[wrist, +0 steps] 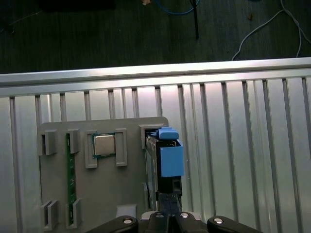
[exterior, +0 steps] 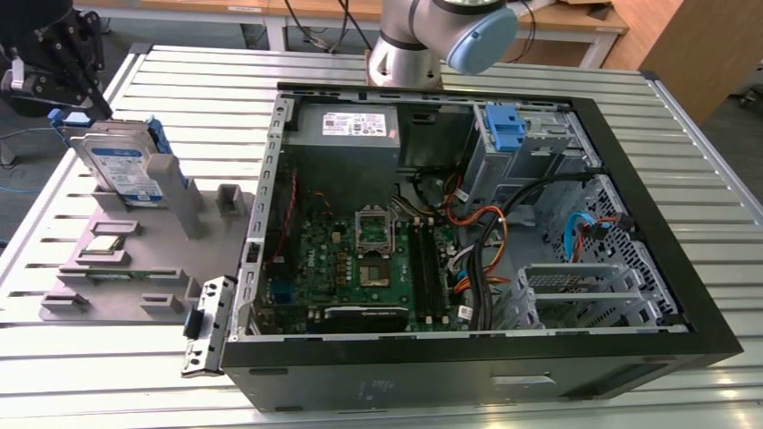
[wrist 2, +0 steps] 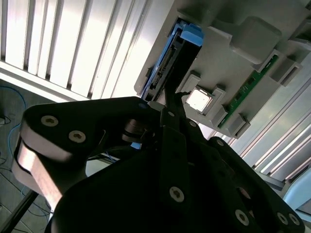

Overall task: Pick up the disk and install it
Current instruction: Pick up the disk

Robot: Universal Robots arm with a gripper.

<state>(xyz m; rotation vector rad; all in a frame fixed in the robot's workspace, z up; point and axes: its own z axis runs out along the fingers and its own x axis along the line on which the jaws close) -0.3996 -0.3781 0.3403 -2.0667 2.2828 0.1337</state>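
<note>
Jaws: they are closed, with nothing between them. In both wrist views they sit at one end of the disk's upper edge, either touching it or just off it.
Gripper: the black gripper [exterior: 89,105] [wrist: 168,214] hangs over the disk, at the exterior view's left.
Disk: the silver disk [exterior: 123,170] [wrist: 170,158] [wrist 2: 167,68], clipped in blue side rails, stands on edge in a slot of the grey holder [exterior: 131,268].
Holder: it lies flat on the ribbed metal worktop [exterior: 179,80], just beside the computer case. It also carries a square chip [wrist: 104,144] and a green memory strip [wrist: 71,174].
Computer case: the computer case [exterior: 703,331] lies open on its side, with its boards and cables showing. A blue bracket [exterior: 505,125] sits in the drive cage at its far side.
Done: by the look of it, only the approach to the disk.
Left: lifting the disk out of the holder, carrying it to the case and fitting it there.
</note>
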